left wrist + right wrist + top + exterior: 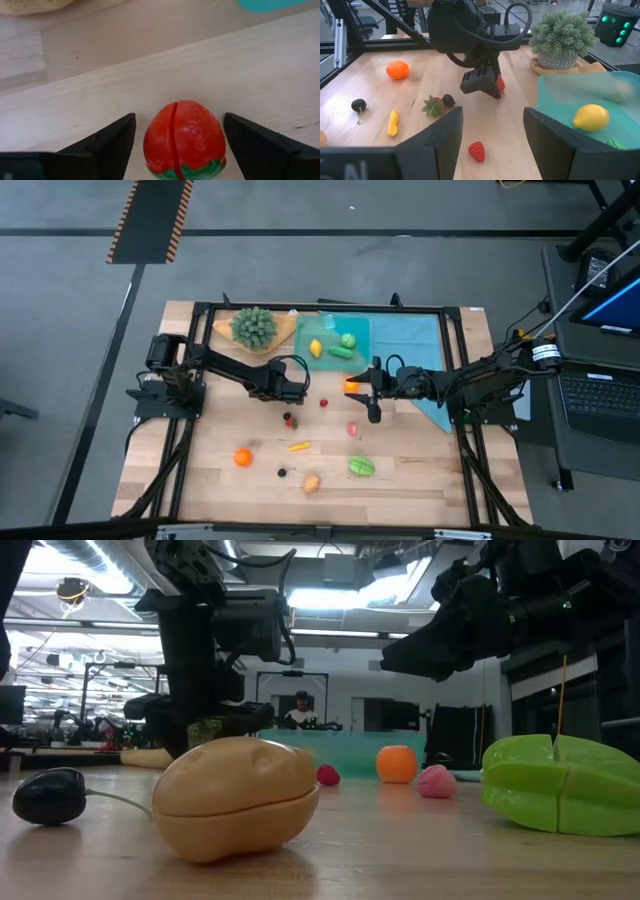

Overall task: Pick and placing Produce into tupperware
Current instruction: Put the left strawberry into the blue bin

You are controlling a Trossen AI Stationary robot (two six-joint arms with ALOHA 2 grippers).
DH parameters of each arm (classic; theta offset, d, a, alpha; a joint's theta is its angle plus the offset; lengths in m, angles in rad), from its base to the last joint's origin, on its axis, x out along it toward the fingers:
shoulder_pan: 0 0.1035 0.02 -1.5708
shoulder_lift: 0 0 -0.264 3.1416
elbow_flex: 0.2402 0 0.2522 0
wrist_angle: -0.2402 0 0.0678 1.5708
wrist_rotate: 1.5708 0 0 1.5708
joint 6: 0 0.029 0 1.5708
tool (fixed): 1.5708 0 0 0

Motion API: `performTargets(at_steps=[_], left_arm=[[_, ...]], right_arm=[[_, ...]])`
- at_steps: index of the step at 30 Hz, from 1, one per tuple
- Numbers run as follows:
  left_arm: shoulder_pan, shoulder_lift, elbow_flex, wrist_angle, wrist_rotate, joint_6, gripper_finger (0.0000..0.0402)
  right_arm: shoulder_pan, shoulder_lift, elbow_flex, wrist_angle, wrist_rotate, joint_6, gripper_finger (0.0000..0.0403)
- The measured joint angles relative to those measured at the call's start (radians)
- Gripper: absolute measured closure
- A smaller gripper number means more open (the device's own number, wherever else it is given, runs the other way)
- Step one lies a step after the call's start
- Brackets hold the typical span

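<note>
Three produce pieces lie in clear teal plastic tupperware (335, 340), roughly nine remain on the table; left gripper (179, 145) wide open straddling red toy strawberry (183, 140), unclamped; right gripper (492, 132) half-open, empty.

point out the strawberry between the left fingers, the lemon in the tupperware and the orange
strawberry (184, 137): left wrist view, middle of its red body
lemon (590, 117): right wrist view, centre of its yellow skin
orange (242, 458): high view, its top

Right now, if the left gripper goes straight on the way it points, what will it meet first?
The left gripper stands open around a red strawberry, so it would meet that toy first, then probably the wooden table under it. Depth is unclear.
</note>
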Motion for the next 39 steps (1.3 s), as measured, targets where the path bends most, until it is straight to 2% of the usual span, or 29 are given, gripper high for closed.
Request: performTargets(at_steps=[18, 32, 39], left_arm=[[0.000, -0.001, 0.000, -0.004, 0.025, 0.032, 0.0208], [0.000, -0.003, 0.000, -0.004, 0.030, 0.085, 0.0213], [-0.001, -0.076, -0.002, -0.024, 0.045, 0.140, 0.0211]], right_arm=[[0.000, 0.000, 0.000, -0.008, 0.000, 0.000, 0.0192], [0.000, 0.000, 0.000, -0.009, 0.000, 0.000, 0.0192], [0.000, 0.000, 0.000, -0.016, 0.000, 0.000, 0.0192]])
